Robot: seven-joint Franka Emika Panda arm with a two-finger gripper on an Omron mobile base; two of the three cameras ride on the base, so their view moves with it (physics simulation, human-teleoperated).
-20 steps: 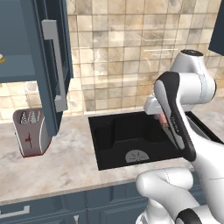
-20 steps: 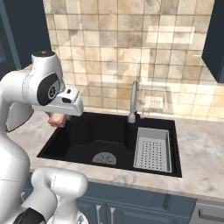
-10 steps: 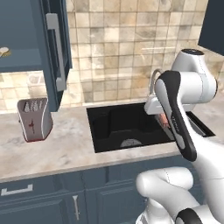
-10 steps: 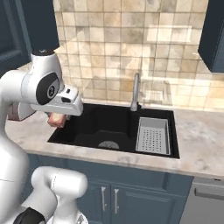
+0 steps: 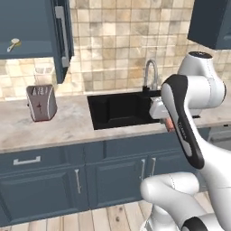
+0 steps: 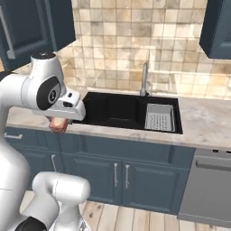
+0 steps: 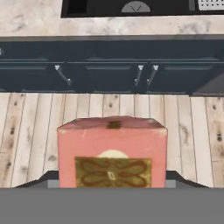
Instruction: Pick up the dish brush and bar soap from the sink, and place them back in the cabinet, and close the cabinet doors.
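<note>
The reddish-brown bar soap [image 7: 112,153] sits tight in my gripper [image 7: 112,181], which is shut on it, held out over the wood floor in front of the counter. From the base, the soap [image 5: 169,124] [image 6: 58,124] hangs below my gripper [image 5: 167,118] [image 6: 62,118] at counter height, in front of the black sink [image 5: 118,108] [image 6: 118,110]. The dish brush [image 5: 13,44] lies on the shelf of the upper cabinet [image 5: 27,20]. The cabinet door [image 5: 63,43] stands open, edge-on, with its silver handle [image 5: 60,28].
A red-and-silver toaster [image 5: 41,103] stands on the counter left of the sink. A faucet [image 5: 151,74] rises behind the basin, and a grey strainer basket [image 6: 159,117] fills its right side. Low blue cabinets [image 7: 109,72] and a dishwasher [image 6: 212,189] line the front.
The whole picture has shifted: the base has backed away from the counter, so the low cabinets and floor now show. The soap stays in my shut gripper.
</note>
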